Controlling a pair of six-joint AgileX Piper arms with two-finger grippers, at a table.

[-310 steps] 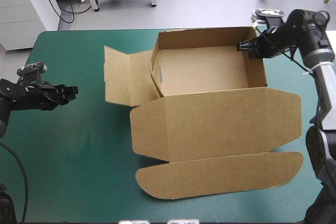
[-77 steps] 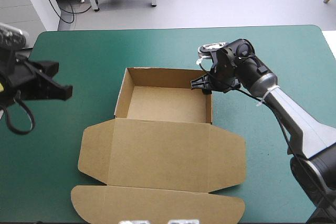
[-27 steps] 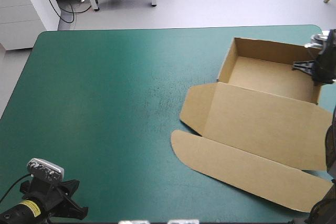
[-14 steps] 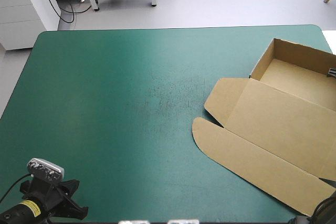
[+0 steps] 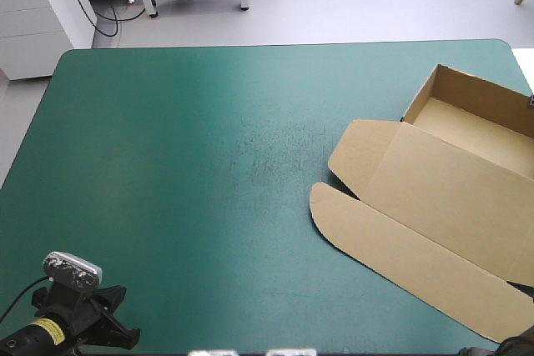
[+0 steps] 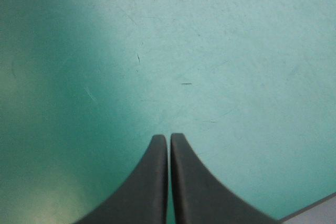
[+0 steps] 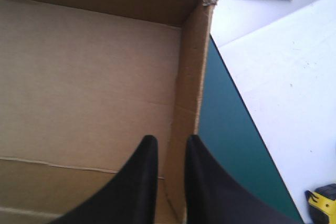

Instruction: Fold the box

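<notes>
Your teal-green counter (image 5: 167, 164) has the brown box (image 5: 442, 198) at its right edge, an open tray, lid lying flat on the near side. Your right jaws are closing around its side wall; left jaws are clenched together over bare counter by the near left corner.

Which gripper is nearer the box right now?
Right. The right gripper is closing around the box wall; the left gripper, shut, sits over bare cover at its near left corner.
</notes>
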